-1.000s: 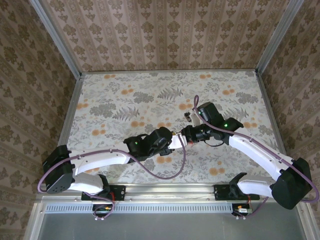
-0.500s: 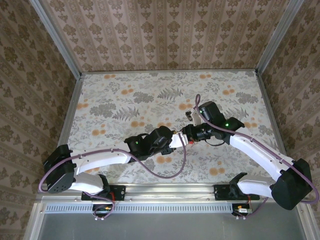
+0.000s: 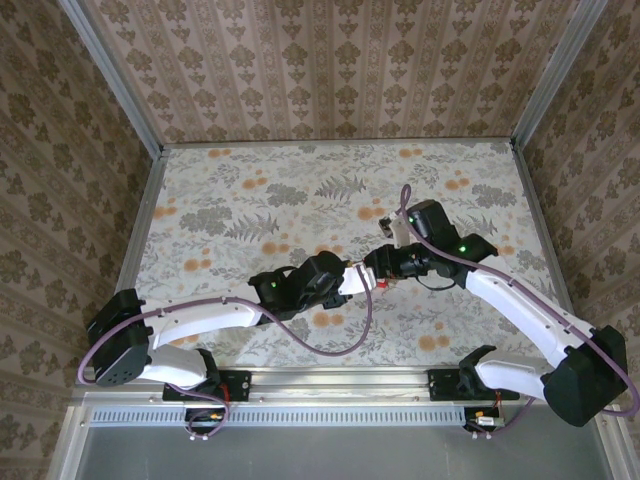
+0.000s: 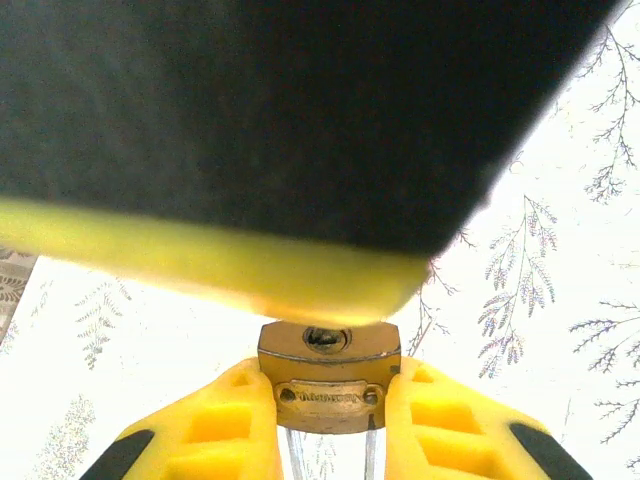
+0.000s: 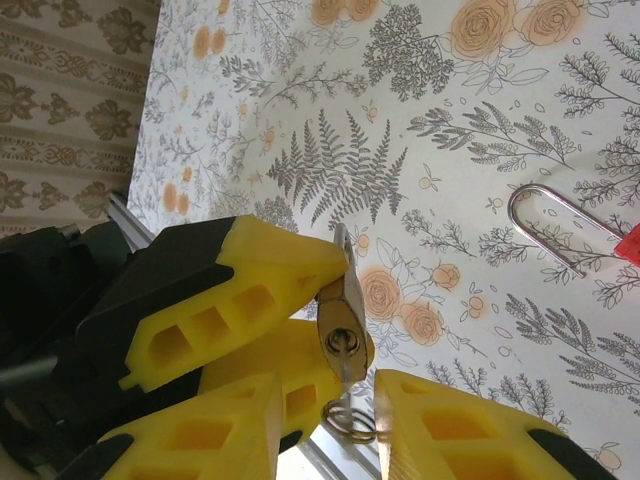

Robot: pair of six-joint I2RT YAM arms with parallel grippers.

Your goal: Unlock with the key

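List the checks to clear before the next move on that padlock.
1. Padlock held firm: ok. The left gripper clamps its brass body from both sides.
2. Key lined up with the keyhole: ok in the right wrist view.
3. Key fully seated: cannot tell. How deep it sits is hidden.
4. Right gripper gripping the key: not ok. Its fingers stand apart around the key, with a gap showing.
5. Shackle released: cannot tell. Its legs run out of frame.
6. Red padlock clear of the fingers: ok. It lies apart from them in the right wrist view.
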